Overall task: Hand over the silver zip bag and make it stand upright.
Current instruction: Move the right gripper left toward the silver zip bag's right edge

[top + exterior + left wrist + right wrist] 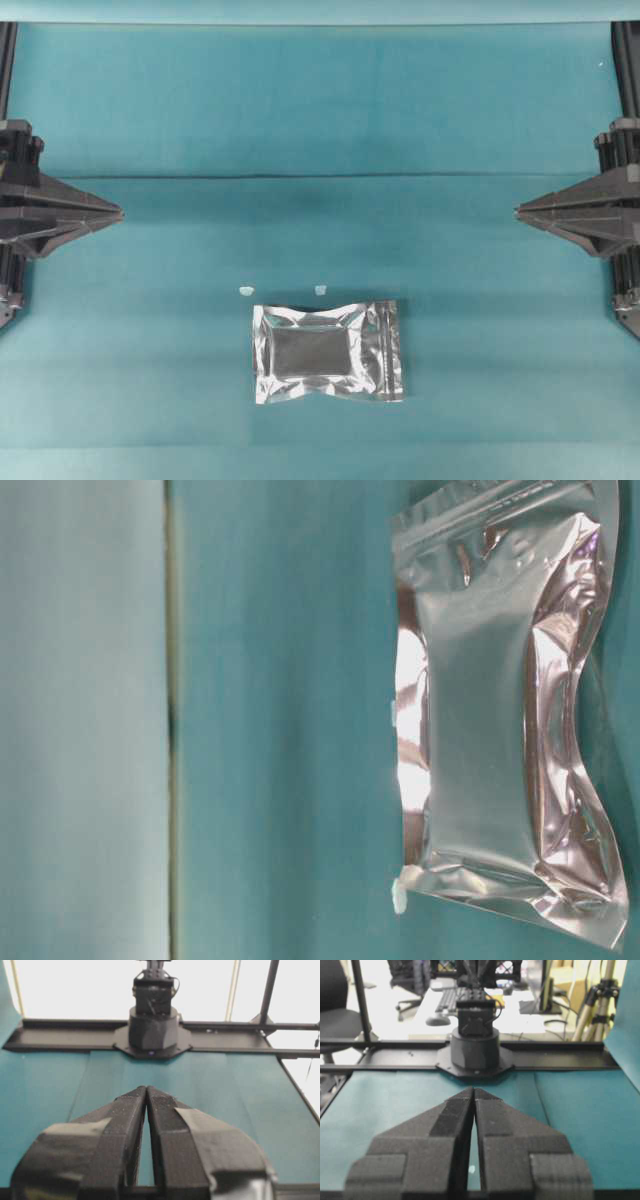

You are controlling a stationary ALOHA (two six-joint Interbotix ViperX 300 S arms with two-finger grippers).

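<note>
- Bag (328, 352) lies flat on the cloth (300, 120), near the front, midway between the arms.
- I judge it light, crinkly, slippery; best pinched at the zip edge.
- Left gripper (118, 213) and right gripper (518, 211) clenched, empty, well apart from it.

bag (510, 730) cut off at top edge in table-level view; two white scraps (246, 290) too small to be identified.

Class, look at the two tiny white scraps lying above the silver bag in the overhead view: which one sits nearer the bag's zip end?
The right-hand scrap. The silver zip bag has its zip strip on the right side; the other scrap lies beyond the bag's opposite, left corner.
</note>
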